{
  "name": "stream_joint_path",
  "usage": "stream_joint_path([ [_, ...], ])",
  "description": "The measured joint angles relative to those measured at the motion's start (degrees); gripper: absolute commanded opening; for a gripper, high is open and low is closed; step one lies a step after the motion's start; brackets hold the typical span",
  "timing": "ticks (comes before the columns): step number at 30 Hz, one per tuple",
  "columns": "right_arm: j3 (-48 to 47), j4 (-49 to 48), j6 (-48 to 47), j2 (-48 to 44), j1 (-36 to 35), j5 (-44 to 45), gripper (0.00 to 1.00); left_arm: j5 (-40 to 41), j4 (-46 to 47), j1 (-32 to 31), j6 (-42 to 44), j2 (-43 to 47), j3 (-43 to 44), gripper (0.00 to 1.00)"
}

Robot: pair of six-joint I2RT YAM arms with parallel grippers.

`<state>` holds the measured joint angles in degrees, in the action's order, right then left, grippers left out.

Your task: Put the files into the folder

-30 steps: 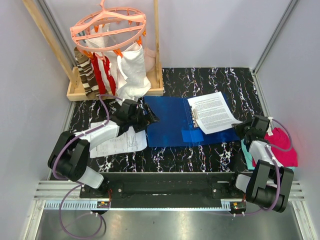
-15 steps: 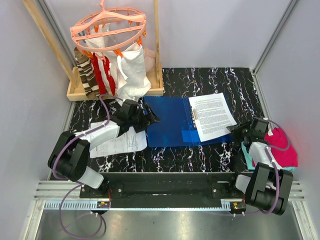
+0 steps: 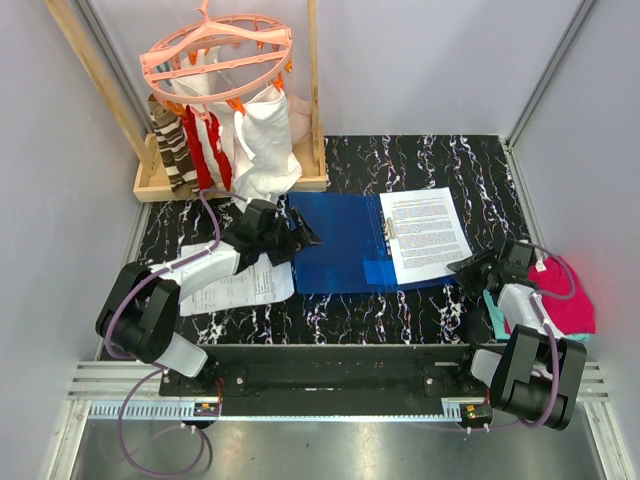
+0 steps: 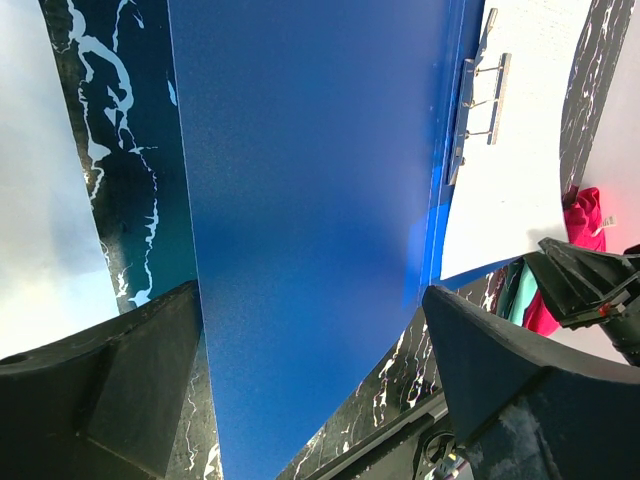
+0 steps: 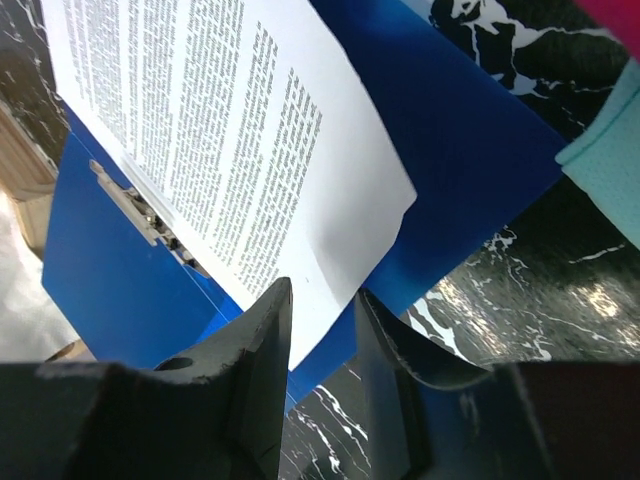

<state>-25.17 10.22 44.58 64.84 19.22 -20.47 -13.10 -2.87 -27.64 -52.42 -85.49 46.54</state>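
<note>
Viewing your blue folder (image 3: 335,250), printed sheet (image 3: 425,232) lying on its right half, left gripper (image 3: 298,236) spread wide above it, right gripper (image 3: 462,268) slightly parted, holding nothing.

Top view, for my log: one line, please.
blue folder open; printed sheet on right half; left gripper open; right gripper open beside sheet

Back left: wooden stand (image 3: 150,186) on black marbled table (image 3: 440,165). Pink round peg hanger (image 3: 215,55) hangs in it, carrying striped cloth (image 3: 170,150), red cloth (image 3: 207,150) and white bag (image 3: 265,140) side by side. At the right edge: magenta cloth (image 3: 568,295), folded, with teal cloth (image 3: 494,312) touching its near-left side
</note>
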Motion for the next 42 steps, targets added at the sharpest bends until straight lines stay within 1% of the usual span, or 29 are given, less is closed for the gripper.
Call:
stream_joint_path([
  [3,-0.46,1.31,-0.92,0.07,0.0,0.2,0.33,0.0,-0.02,-0.02,0.0,0.0,0.0,0.93],
  [4,-0.81,1.73,-1.31,0.15,0.0,0.31,0.29,0.0,0.0,-0.02,0.0,0.0,0.0,0.93],
  [6,-1.57,1.99,-1.99,0.68,0.0,0.46,0.26,0.0,-0.02,-0.02,0.0,0.0,0.0,0.93],
  [10,-2.51,2.14,-3.19,1.7,0.0,0.48,0.22,0.0,0.0,-0.02,0.02,0.0,0.0,0.93],
  [14,-2.51,2.58,-3.91,1.73,0.0,0.48,0.22,0.0,0.0,-0.02,0.02,0.0,0.0,0.93],
  [17,-2.62,3.04,-5.33,1.73,0.0,0.46,0.28,0.02,-0.04,-0.02,0.07,0.04,0.0,0.94],
  [20,-4.09,4.7,-7.39,2.05,-0.37,0.66,0.38,0.22,-1.07,-0.02,1.11,1.07,0.0,0.96],
  [21,-5.14,5.64,-8.41,2.16,-1.07,1.64,0.48,0.31,-1.77,0.0,1.95,1.9,0.02,0.96],
  [22,-6.23,6.27,-9.18,2.21,-2.19,2.1,0.55,0.48,-2.56,0.11,2.75,2.93,0.02,0.97],
  [23,-7.58,6.84,-10.03,2.21,-4.26,3.19,0.6,0.79,-3.3,0.37,3.32,4.04,0.02,0.99],
  [24,-9.29,7.65,-10.78,2.23,-7.02,4.17,0.69,1.14,-4.9,0.81,4.33,6.12,0.02,0.99],
  [27,-16.9,9.35,-12.74,4.2,-18.29,6.6,0.79,2.99,-8.98,4.31,5.86,13.6,-0.5,0.99],
  [28,-20.28,9.44,-13.33,5.79,-22.6,7.93,0.85,4.0,-10.36,6.56,6.1,17.09,-1.03,0.99],
  [31,-32.37,8.94,-15.06,13.68,-36.13,10.12,0.91,7.06,-13.22,15.85,5.86,28.15,-3.72,0.99],
  [33,-39.85,8.72,-16.2,19.56,-43.17,10.95,0.94,8.22,-14.19,21.97,4.81,33.46,-6.58,0.99],
  [34,-44.89,8.5,-17.14,23.98,-47.36,11.5,0.96,8.39,-14.78,24.37,4.0,35.41,-8.37,0.99],
  [36,-53.16,8.09,-19.08,31.58,-52.96,11.91,0.96,7.74,-16.06,28.7,2.25,37.48,-11.87,0.99],
  [38,-60.41,8.15,-21.92,38.77,-57.29,11.43,0.96,6.45,-17.4,32.52,0.31,37.22,-14.95,0.99],
  [42,-71.6,9.33,-27.82,50.1,-61.81,8.33,0.95,3.23,-18.25,37.2,-3.48,35.58,-19.93,0.99],
])
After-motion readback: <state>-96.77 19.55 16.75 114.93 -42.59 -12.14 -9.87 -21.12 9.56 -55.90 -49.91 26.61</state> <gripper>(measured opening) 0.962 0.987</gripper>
